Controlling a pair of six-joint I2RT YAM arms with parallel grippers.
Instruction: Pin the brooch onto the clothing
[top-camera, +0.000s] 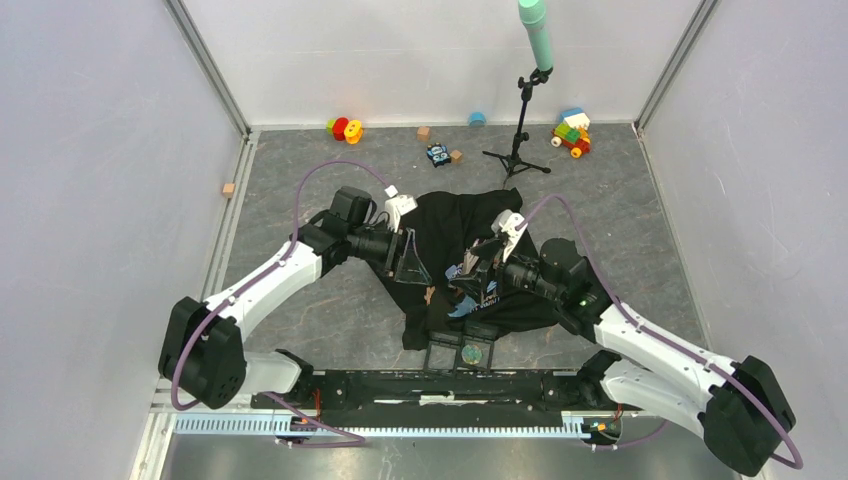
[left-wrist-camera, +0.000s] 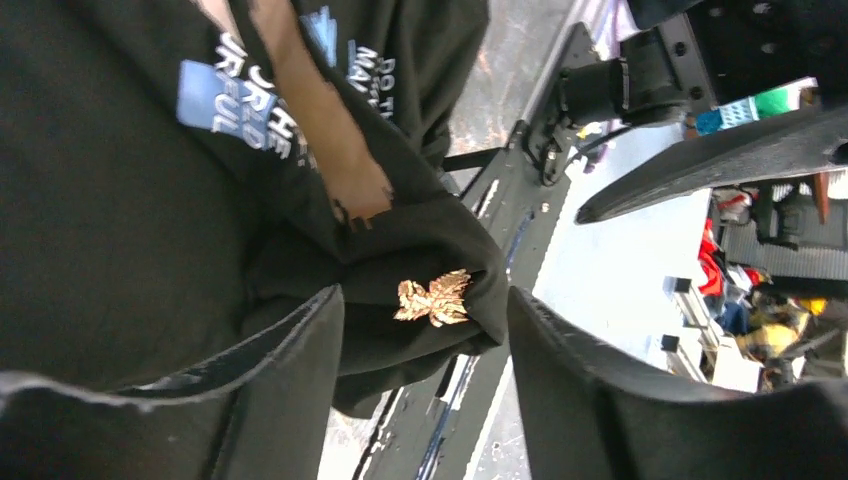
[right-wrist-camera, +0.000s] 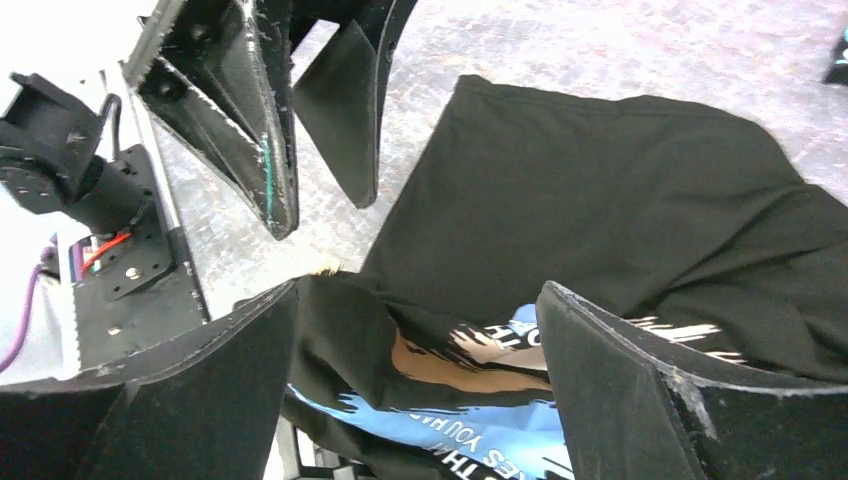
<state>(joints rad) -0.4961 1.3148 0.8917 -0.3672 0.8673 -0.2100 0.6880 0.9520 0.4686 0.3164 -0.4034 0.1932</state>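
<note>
Grey stone-look table (top-camera: 300, 170) w/ white walls on three sides. A black T-shirt (top-camera: 460, 215) lies crumpled mid-table, just ahead of the arms' mounting rail. Its near part is bunched up, w/ blue and tan print and white lettering showing.

Both arms reach inward over the shirt from either side. The left arm (top-camera: 270, 280) comes from the left, the right arm (top-camera: 640, 335) from the right, and their wrists are near each other above the cloth.

Right gripper (right-wrist-camera: 418, 290): fingers wide apart, nothing clamped. It hangs over the bunched printed part of the T-shirt (right-wrist-camera: 600, 200); blue, tan and lettering show btwn and below the fingers.

Left gripper (left-wrist-camera: 425, 297): fingers apart, not pinching. A raised black fold of the T-shirt (left-wrist-camera: 100, 200) lies beyond their tips. The fold is clear of both fingers.

Brooch (left-wrist-camera: 433, 300): small, gold, leaf-shaped. It sits on that black fold near its edge, beyond the left gripper's fingertips and touching neither. Can't tell if the pin goes through the cloth. The tan brush-stroke print is just beyond it on the same fold.
</note>
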